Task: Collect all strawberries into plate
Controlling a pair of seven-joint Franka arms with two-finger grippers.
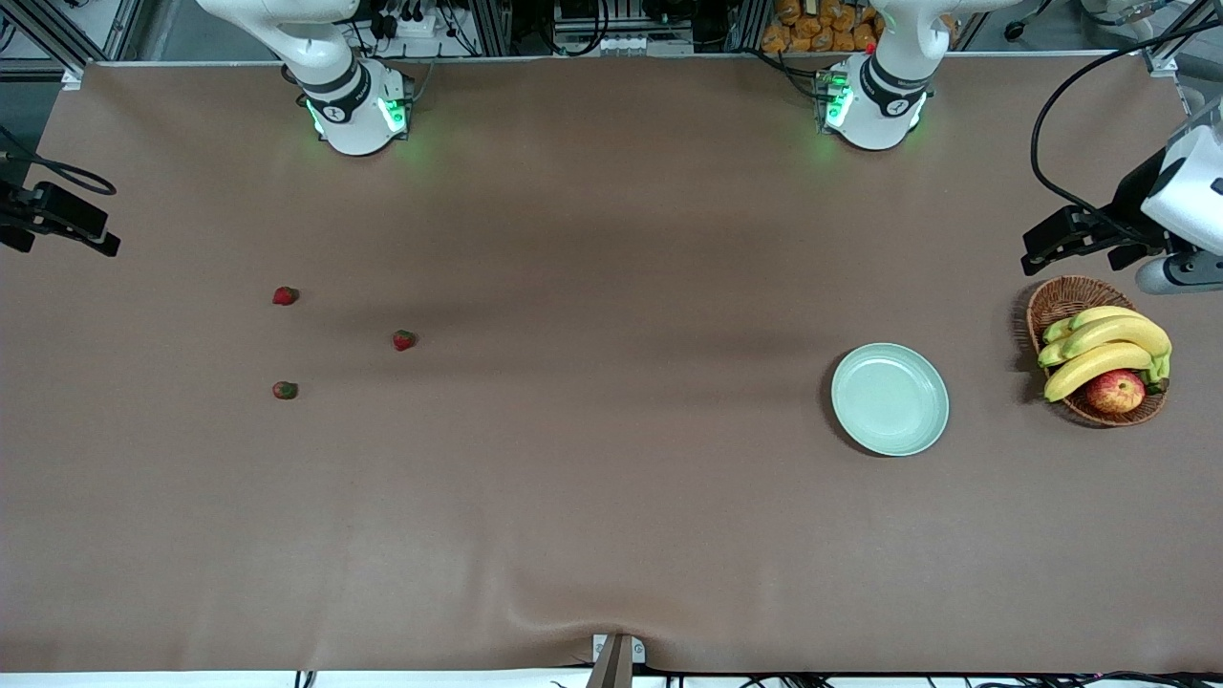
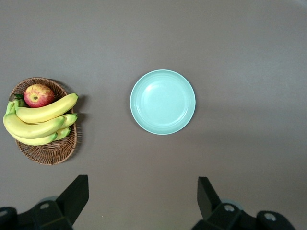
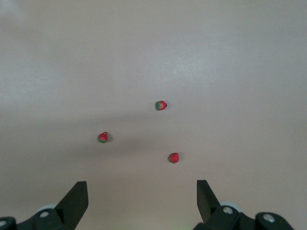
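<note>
Three strawberries lie on the brown table toward the right arm's end: one point(image 1: 285, 295) farthest from the front camera, one point(image 1: 404, 339) nearer the table's middle, one point(image 1: 285, 390) nearest the camera. They also show in the right wrist view point(image 3: 173, 157), point(image 3: 102, 137), point(image 3: 161, 105). The mint-green plate point(image 1: 890, 398) sits empty toward the left arm's end and shows in the left wrist view point(image 2: 162, 101). My right gripper point(image 3: 142, 187) is open and empty, high over the table beside the strawberries. My left gripper point(image 2: 142, 184) is open and empty, high over the table beside the plate.
A wicker basket point(image 1: 1070, 296) with bananas point(image 1: 1104, 349) and an apple point(image 1: 1115, 391) stands beside the plate at the left arm's end; it also shows in the left wrist view point(image 2: 48, 153). Black and white equipment point(image 1: 1180, 205) hangs over that table edge, a black device point(image 1: 57, 218) over the other.
</note>
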